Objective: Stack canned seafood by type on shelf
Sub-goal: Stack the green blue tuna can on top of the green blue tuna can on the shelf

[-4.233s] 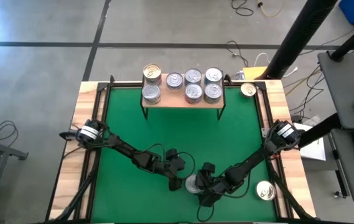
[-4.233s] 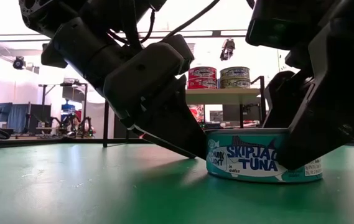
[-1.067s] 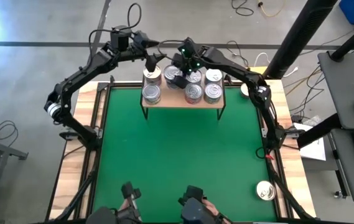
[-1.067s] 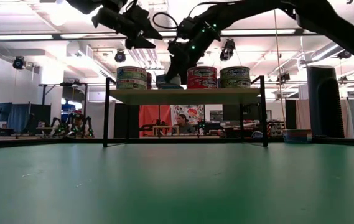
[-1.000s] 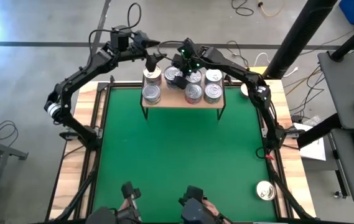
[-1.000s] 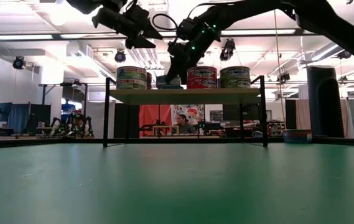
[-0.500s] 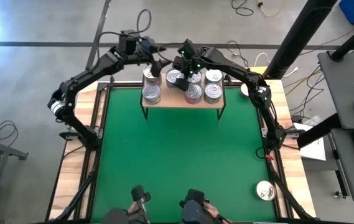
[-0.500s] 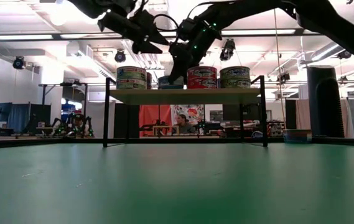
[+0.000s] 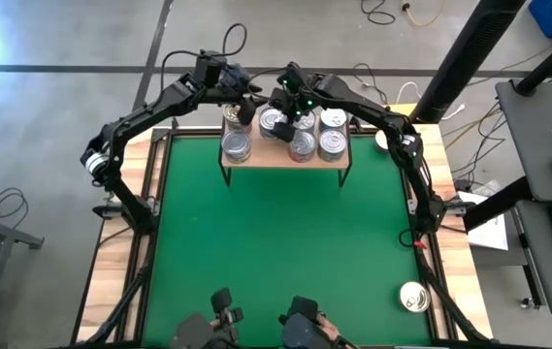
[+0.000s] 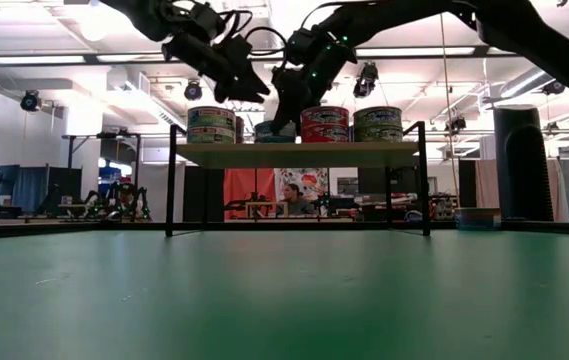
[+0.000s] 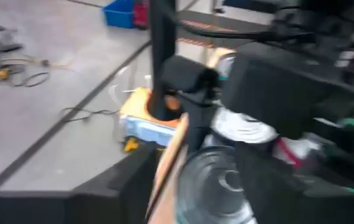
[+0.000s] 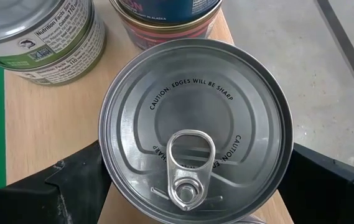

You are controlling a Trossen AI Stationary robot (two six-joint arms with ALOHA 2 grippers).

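The right tool (image 9: 277, 114) is set over the far row of the shelf (image 9: 285, 155), its fingers (image 12: 71, 186) spread wide on either side of a silver-topped tin (image 12: 195, 134), close to the sides though a firm grip cannot be told; the left tool (image 9: 243, 103) is held above the shelf's far left tins (image 9: 238, 118), about half open; the remaining tins are stacked along the shelf at the far edge of the green surface (image 9: 276, 242); one tin (image 9: 412, 296) is left near the right corner, another (image 9: 386, 140) just right of the shelf.
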